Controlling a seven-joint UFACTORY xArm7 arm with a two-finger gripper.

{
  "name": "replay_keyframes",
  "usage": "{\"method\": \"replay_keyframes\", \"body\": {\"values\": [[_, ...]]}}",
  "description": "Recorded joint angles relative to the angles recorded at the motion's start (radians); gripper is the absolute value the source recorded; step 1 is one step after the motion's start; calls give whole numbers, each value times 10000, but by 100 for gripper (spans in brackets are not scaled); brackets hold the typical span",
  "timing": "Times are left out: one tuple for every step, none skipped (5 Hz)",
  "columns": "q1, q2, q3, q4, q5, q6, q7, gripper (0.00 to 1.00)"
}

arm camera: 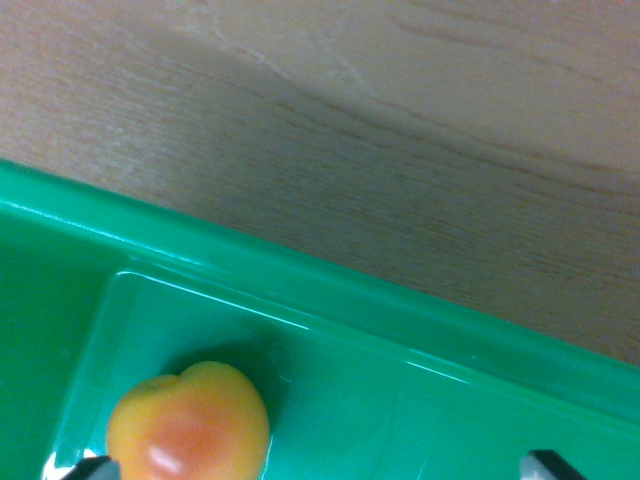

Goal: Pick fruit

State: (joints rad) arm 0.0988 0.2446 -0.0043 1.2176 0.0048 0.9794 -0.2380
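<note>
A small orange-yellow fruit with a reddish blush, like a peach [188, 425], lies inside a green plastic tray [330, 285] at the bottom left of the wrist view. Only the two tips of my gripper [318, 467] show, at the bottom edge: one fingertip [90, 469] touches or overlaps the fruit's lower left side, the other fingertip [550, 465] sits far off towards the wrist view's right. The jaws stand wide apart with bare tray floor between them. Nothing is held.
The tray's raised rim runs diagonally from the left edge down to the lower right. Beyond it lies a light wooden tabletop [400, 120], partly in shadow.
</note>
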Motion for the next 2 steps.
{"method": "replay_keyframes", "body": {"values": [[63, 159, 76, -293, 73, -462, -191, 0], [63, 159, 76, -293, 73, -462, -191, 0]]}}
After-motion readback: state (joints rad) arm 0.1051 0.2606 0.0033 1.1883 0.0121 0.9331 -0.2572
